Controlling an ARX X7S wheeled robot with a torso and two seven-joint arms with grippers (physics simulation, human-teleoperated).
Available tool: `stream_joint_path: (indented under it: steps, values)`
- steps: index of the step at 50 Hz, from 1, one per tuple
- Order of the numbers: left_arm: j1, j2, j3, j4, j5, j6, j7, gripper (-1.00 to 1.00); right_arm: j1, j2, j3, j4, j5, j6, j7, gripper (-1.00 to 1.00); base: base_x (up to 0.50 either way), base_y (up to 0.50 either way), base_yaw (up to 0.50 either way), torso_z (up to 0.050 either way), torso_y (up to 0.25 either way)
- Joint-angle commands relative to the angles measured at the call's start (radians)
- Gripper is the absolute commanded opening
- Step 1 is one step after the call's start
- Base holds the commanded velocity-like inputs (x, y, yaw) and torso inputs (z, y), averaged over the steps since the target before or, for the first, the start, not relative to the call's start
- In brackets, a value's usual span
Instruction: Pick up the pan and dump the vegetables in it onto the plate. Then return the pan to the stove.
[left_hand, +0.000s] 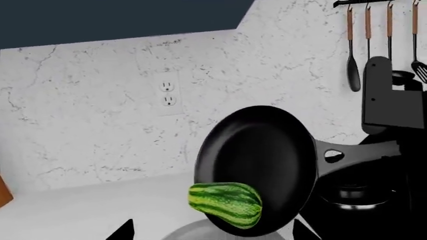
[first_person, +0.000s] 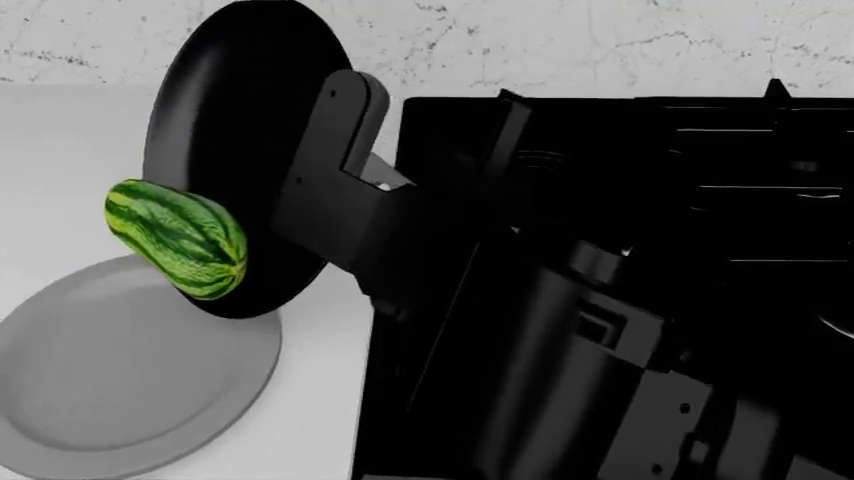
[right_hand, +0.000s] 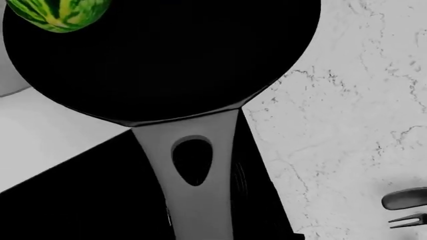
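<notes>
Head view shows the pan (first_person: 227, 110) tipped nearly on edge, its matte black inside facing left, held up over the white desk (first_person: 54, 170) at the left edge of the glossy black stove (first_person: 747, 170). My right arm runs up to its handle, but my right end effector is hidden behind the arm, so I cannot tell how its jaws stand. The striped green vegetable (first_person: 180, 240), pear-shaped with dark and light bands running lengthwise, sits at the pan's low rim, above the far edge of the flat grey plate (first_person: 94, 400) that lies on the desk below. The grey handle bracket (right_hand: 193, 170) has an oval hole. My left end effector is out of sight.
</notes>
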Motion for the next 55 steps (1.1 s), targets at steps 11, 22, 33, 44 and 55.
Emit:
stream_joint_path:
  steps: [11, 22, 33, 44, 55]
  values:
    - [0.016, 0.000, 0.000, -0.034, -0.023, 0.073, 0.067, 1.00, 0.215, -0.050, 0.050, -0.058, -0.249, 0.058, -0.025, -1.00, 0.00, 0.00, 0.00, 0.001, 0.002]
    - [0.026, 0.000, 0.010, -0.038, -0.016, 0.102, 0.082, 1.00, 0.286, -0.051, -0.028, -0.054, -0.269, 0.064, -0.041, -1.00, 0.00, 0.00, 0.00, 0.001, 0.003]
    - [0.040, 0.000, 0.023, -0.049, 0.000, 0.132, 0.089, 1.00, 0.382, -0.080, -0.157, -0.041, -0.300, 0.076, -0.064, -1.00, 0.00, 0.00, 0.00, 0.001, 0.002]
    - [0.049, 0.000, 0.033, -0.061, 0.018, 0.149, 0.081, 1.00, 0.322, -0.049, -0.074, -0.076, -0.289, 0.103, -0.023, -1.00, 0.00, 0.00, 0.00, 0.001, 0.002]
    - [0.050, 0.001, 0.036, -0.081, 0.004, 0.157, 0.089, 1.00, -0.075, 0.119, 0.425, -0.273, -0.210, 0.198, 0.131, -1.00, 0.00, 0.00, 0.00, 0.001, 0.002]
